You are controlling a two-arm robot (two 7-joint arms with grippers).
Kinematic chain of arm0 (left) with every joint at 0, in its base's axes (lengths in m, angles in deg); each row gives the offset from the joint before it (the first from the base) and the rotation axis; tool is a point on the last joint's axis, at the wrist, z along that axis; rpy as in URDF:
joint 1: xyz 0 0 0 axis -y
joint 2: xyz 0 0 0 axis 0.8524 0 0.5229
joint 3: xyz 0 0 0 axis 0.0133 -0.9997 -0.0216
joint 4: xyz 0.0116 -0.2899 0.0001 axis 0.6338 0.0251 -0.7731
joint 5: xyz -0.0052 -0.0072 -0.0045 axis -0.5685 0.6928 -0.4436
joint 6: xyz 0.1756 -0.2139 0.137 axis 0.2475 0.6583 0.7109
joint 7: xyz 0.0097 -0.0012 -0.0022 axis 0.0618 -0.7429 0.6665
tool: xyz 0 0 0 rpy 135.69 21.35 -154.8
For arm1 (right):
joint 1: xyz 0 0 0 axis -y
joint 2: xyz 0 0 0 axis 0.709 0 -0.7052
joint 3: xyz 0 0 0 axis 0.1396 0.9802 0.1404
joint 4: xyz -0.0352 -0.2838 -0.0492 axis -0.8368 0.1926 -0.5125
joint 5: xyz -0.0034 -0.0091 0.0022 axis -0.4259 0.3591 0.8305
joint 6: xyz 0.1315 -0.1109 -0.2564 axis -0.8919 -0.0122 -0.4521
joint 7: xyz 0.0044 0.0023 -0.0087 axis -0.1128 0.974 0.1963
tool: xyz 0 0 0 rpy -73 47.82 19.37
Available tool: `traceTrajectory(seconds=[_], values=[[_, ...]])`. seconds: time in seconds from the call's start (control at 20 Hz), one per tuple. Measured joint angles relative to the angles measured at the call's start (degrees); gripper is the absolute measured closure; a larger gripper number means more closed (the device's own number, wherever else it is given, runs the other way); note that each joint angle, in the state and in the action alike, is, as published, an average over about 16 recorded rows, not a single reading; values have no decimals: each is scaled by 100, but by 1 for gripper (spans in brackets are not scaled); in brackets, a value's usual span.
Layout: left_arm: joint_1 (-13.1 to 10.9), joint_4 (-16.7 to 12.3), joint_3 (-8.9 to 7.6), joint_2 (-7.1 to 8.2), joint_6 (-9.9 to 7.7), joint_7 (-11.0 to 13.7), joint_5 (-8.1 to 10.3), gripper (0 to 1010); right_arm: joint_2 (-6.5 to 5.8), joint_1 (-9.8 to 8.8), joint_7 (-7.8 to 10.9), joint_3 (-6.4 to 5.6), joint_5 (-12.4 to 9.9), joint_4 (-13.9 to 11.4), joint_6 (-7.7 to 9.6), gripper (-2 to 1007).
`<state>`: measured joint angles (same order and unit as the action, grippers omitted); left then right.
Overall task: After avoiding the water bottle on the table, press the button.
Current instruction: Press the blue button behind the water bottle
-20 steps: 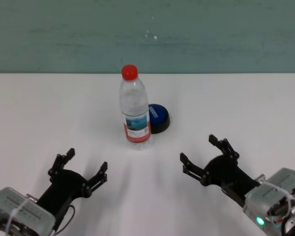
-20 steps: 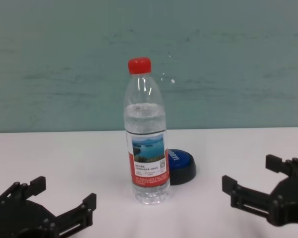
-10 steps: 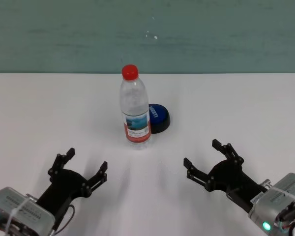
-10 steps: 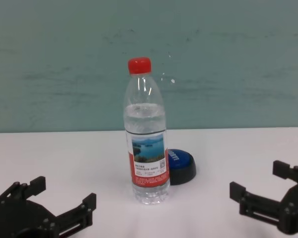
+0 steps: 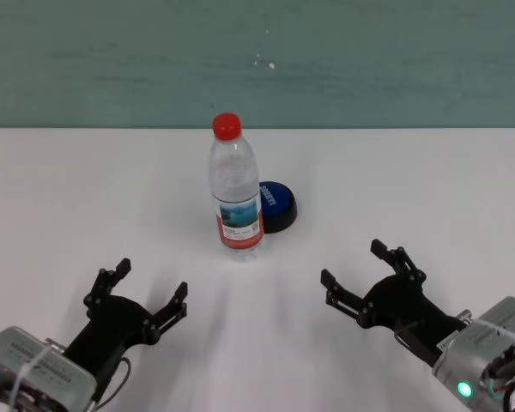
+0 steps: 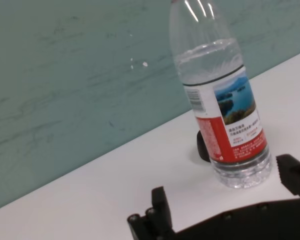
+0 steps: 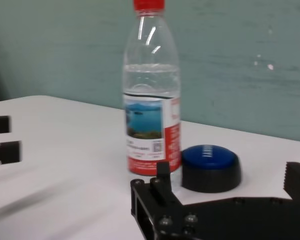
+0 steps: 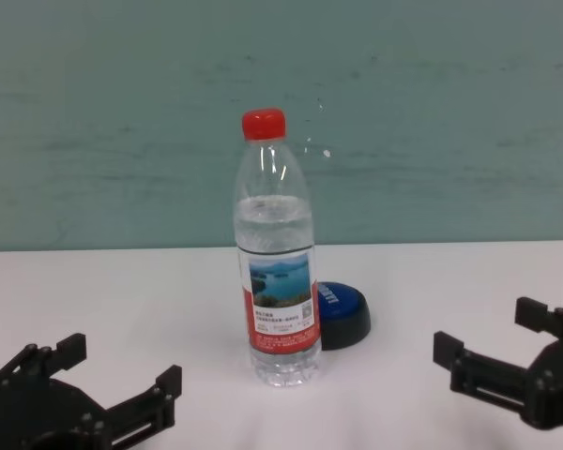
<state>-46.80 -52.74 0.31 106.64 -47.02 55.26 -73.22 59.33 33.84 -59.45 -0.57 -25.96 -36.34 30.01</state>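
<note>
The water bottle stands upright near the middle of the white table, clear with a red cap and a lake-photo label. Just behind it to its right sits the button, a blue dome on a black base, partly hidden by the bottle. My right gripper hovers open and empty over the near right of the table, well short of the button. Open and empty too, my left gripper sits at the near left. In the chest view the bottle stands in front of the button.
A teal wall runs behind the table's far edge. Bare white tabletop stretches to the right of the button and between the two grippers. In the right wrist view the button shows beside the bottle.
My right gripper has drawn back a little toward the near right edge, then nearly stopped. The left arm, bottle and button have not moved.
</note>
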Motion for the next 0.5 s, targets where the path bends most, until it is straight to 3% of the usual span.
traceTrajectory(seconds=[0.25, 0.5], values=[[0, 0, 0, 0, 0, 0, 0, 10, 81, 182, -21, 3, -116, 115, 129, 1], [0, 0, 0, 0, 0, 0, 0, 10, 158, 489, -50, 38, -175, 338, 259, 1]])
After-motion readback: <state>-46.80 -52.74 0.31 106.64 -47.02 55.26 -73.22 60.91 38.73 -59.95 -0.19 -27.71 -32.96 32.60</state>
